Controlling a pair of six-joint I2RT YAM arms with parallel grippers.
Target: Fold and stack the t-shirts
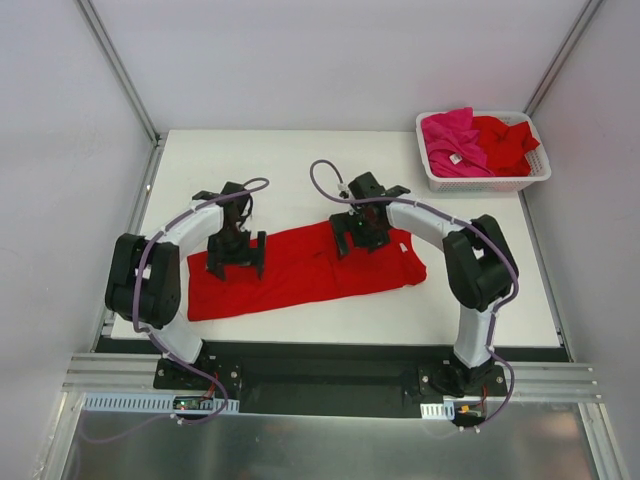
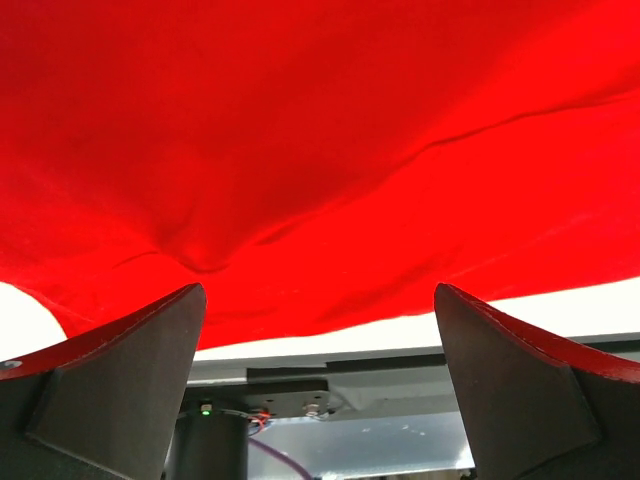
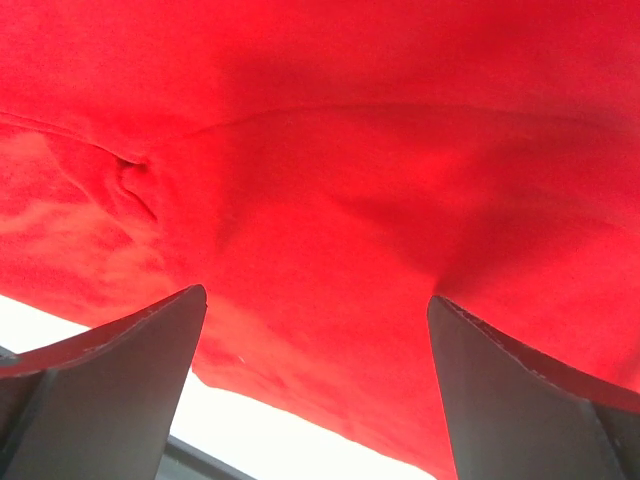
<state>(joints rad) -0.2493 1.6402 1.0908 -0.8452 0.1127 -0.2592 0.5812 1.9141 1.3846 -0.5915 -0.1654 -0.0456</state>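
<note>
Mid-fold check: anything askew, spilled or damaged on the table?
Nothing spilled or torn. The red t-shirt lies slanted on the table, left end nearer the arms, right end uneven. The left end effector and right end effector hang open above it.

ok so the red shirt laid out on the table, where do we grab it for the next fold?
The red shirt lies flat as a long band. Likely best: pinch its far long edge from above, one end per arm; the left gripper and right gripper hang open near that edge.
</note>
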